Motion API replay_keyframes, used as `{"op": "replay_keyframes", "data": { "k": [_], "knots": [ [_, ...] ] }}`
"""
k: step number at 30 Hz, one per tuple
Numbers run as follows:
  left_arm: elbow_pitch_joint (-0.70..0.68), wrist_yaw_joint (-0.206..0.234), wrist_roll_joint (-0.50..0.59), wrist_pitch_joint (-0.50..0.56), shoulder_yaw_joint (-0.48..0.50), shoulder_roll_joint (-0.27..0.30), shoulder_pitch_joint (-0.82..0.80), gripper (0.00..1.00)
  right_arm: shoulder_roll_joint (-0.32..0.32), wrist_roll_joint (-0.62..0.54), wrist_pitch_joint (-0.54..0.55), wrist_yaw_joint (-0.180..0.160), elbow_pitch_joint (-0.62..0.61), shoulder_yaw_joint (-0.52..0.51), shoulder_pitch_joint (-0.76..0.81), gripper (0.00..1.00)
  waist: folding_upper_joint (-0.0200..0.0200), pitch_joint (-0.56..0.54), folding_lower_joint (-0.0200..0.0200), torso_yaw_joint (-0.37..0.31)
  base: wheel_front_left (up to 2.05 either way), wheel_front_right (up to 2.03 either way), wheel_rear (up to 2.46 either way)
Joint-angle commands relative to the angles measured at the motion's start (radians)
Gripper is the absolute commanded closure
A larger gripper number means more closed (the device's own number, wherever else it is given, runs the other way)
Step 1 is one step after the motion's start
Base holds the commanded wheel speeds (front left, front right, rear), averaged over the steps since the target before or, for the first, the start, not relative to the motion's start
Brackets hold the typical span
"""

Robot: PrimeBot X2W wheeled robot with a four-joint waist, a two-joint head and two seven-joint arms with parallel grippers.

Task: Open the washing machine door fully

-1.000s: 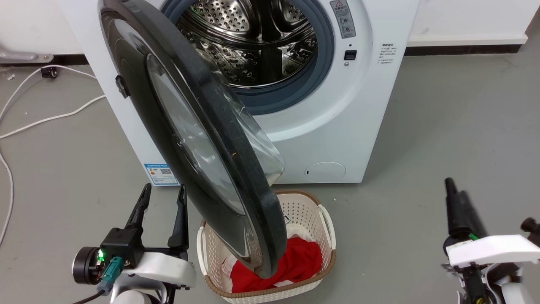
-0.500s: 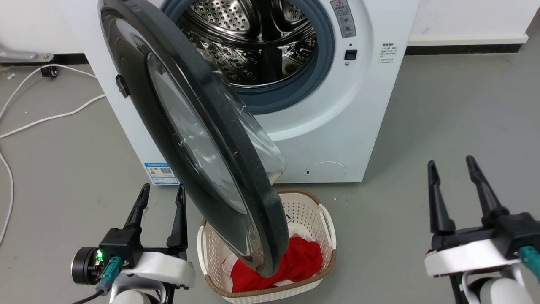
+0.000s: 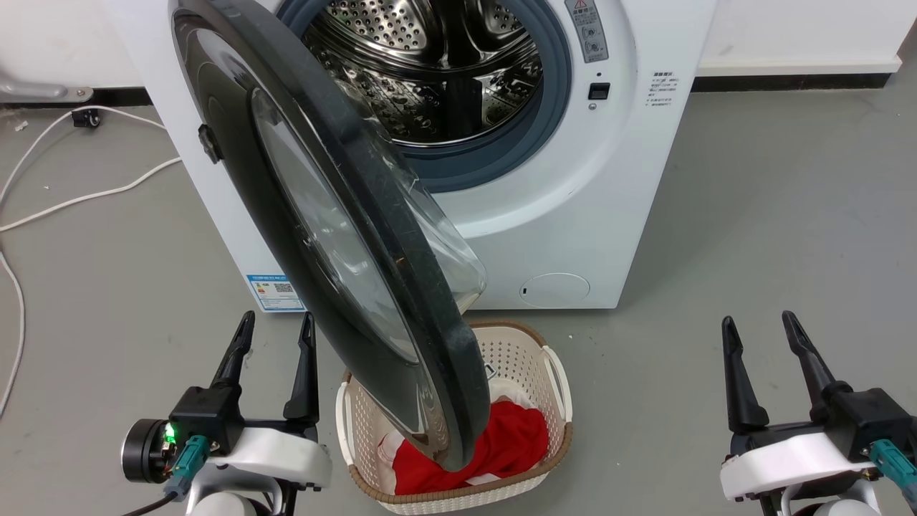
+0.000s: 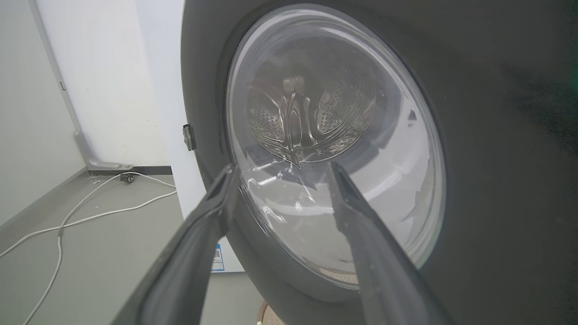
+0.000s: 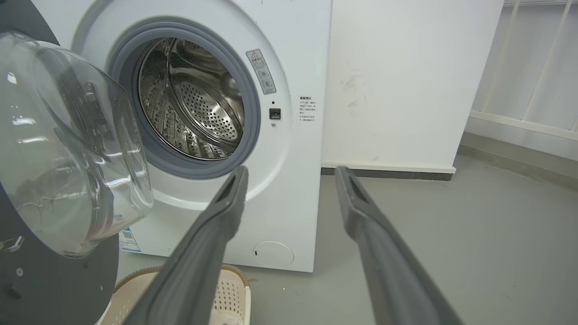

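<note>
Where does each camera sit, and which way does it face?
Head view: on the head, looking down at the washing machine, open door and laundry basket; left fingers and right fingers at the bottom.
Left wrist view: on the left arm, facing the door's glass window past its fingers.
Right wrist view: on the right arm, facing the steel drum past its fingers.
Both wrist views show the door.

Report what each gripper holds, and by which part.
Nothing. The left gripper and right gripper are open and empty; neither grips the washing machine door.
</note>
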Motion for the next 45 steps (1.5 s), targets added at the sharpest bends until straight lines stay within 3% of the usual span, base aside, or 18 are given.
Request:
{"op": "replay_keyframes", "data": {
  "k": [1,8,9,10,24,37,45],
  "knots": [
    [0.001,0.000,0.005,-0.003,0.000,-0.001,0.002,0.00,0.003,0.004,-0.004,-0.001,0.002,0.001,-0.003,0.00,0.0000,0.000,0.0000,-0.001,0.00,0.00,0.00],
    [0.002,-0.004,0.003,-0.002,0.004,-0.001,0.005,0.00,0.003,0.004,-0.007,-0.001,0.016,0.005,-0.015,0.00,0.0000,0.000,0.0000,-0.004,0.00,0.00,0.00],
    [0.003,-0.005,0.002,-0.003,0.003,-0.001,0.006,0.69,0.003,0.006,-0.006,-0.001,0.018,0.006,-0.016,0.00,0.0000,0.000,0.0000,-0.004,0.00,0.00,0.00],
    [0.000,-0.005,0.003,-0.003,0.003,-0.001,0.006,1.00,0.003,0.004,-0.006,-0.001,0.019,0.008,-0.017,0.00,0.0000,0.000,0.0000,-0.004,0.00,0.00,0.00],
    [-0.083,0.009,0.008,-0.002,0.007,-0.001,-0.021,1.00,0.003,0.016,-0.009,-0.001,0.028,0.011,-0.021,0.00,0.0000,0.003,0.0000,-0.002,0.00,0.00,0.00],
    [-0.442,0.044,0.024,-0.002,-0.013,-0.001,-0.102,1.00,0.003,0.025,-0.009,-0.001,0.034,0.006,-0.009,0.00,0.0000,-0.006,0.0000,0.002,0.00,0.00,0.00],
    [-0.620,0.037,0.015,-0.002,-0.111,-0.001,-0.167,1.00,0.003,0.025,-0.009,-0.001,0.038,0.002,-0.007,0.00,0.0000,-0.007,0.0000,0.002,0.00,0.00,0.00]
  ]
}}
